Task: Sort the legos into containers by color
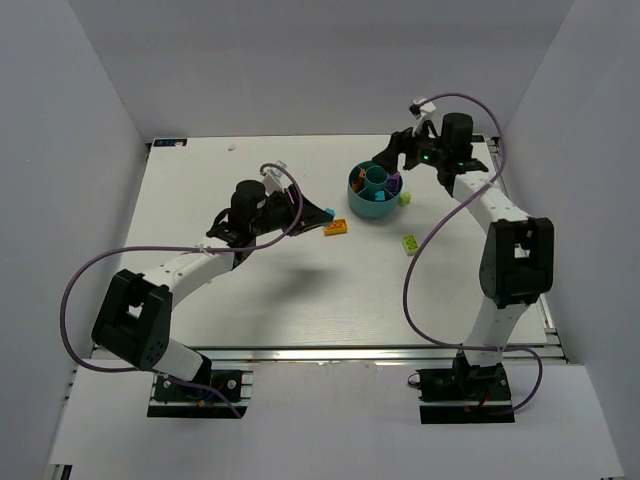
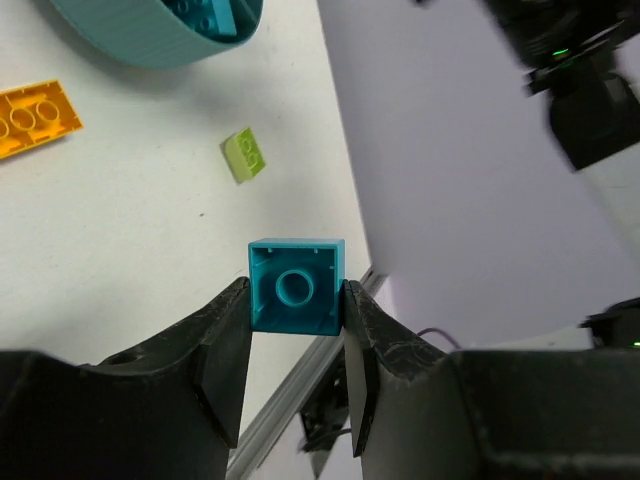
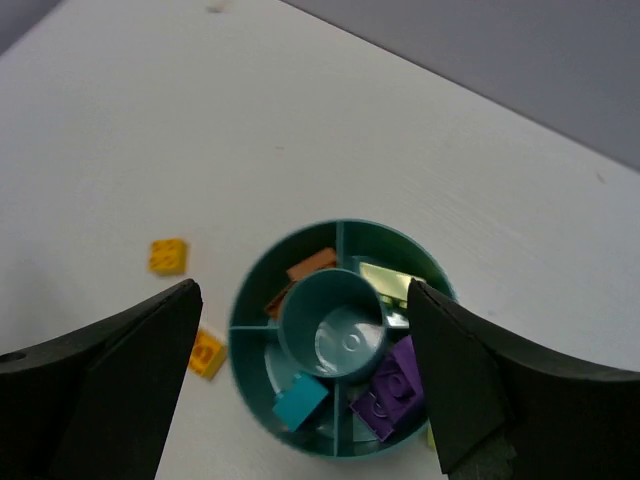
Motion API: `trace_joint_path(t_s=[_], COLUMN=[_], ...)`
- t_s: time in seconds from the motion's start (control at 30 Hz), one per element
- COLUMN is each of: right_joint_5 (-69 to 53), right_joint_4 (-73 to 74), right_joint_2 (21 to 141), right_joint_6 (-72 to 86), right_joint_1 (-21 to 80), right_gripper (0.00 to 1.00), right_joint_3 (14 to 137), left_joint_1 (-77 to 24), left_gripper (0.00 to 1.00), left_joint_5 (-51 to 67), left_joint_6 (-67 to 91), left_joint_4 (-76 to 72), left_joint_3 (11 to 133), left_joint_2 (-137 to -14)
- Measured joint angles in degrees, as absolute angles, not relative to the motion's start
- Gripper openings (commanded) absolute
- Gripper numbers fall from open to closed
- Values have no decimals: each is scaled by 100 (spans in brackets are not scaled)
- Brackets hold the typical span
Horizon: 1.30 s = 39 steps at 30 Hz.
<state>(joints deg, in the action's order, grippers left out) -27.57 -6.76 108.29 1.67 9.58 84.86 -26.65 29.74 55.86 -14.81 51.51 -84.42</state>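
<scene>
The left hand (image 2: 296, 310) is clenched on a cyan brick (image 2: 296, 270) above the worktop (image 1: 300, 290). The bowl (image 1: 368, 212) lies just ahead and rightward of it. The right hand (image 3: 300, 350), spread and empty, hovers directly over that bowl.

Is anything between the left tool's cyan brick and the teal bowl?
Yes: the right tool hangs open directly above the round teal plastic bowl. An orange studded plastic brick lies on the table between them.

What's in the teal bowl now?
The teal bowl holds an orange brick, a lime brick, purple bricks and a cyan brick, in separate wedges. The central cup looks empty. A finger of the right gripper hides its right edge.
</scene>
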Motion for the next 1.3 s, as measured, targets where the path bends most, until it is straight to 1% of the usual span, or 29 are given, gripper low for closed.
trace_joint_path(t_s=[0.03,0.07,0.17,0.23,0.33,0.37,0.47,0.63,0.73,0.87,1.0,1.13,1.3], right_joint_5=[-3310,-3889,-5223,-5791,-6329,-6449,-6895,-7526,-7749,-7734,-7732,-7677,-7550], right_joint_4=[-707,-705,-587,-467,-167,-82,161,427,1179,3422,5159,6071,6552], right_joint_2=[10694,10575,10355,10302,10285,10276,10215,9861,9690,9819,10108,10239,10335], right_joint_6=[-47,-268,-742,-755,-578,-506,-296,-497,-1291,-3653,-5518,-6471,-6997], right_joint_1=[882,812,670,672,786,834,1002,1273,1461,1894,2383,2552,2620], right_gripper=[84,77,63,62,65,68,74,76,76,76,75,75,73], right_joint_3=[8440,8442,8449,8449,8431,8407,8232,7723,7784,8589,9306,9371,9478], left_joint_1=[-2724,-2779,-2952,-3079,-3249,-3295,-3350,-3350,-3356,-3398,-3483,-3588,-3715], left_gripper=[16,16,16,15,15,15,17,18,18,16,15,14,13], left_joint_5=[2945,2915,2799,2714,2596,2585,2578,2615,2639,2633,2600,2530,2445], left_joint_6=[5465,5339,4834,4475,3927,3741,3260,2532,2040,1461,932,499,224], left_joint_4=[-1413,-1350,-1256,-1275,-1527,-1627,-1951,-2425,-2460,-2340,-2001,-1734,-1623], left_joint_3=[5151,5151,5151,5120,4775,4589,4075,3581,3570,3573,3728,3966,4049], left_joint_2=[-8444,-8449,-8453,-8440,-8235,-8125,-7791,-7354,-7207,-7054,-7004,-6978,-6899])
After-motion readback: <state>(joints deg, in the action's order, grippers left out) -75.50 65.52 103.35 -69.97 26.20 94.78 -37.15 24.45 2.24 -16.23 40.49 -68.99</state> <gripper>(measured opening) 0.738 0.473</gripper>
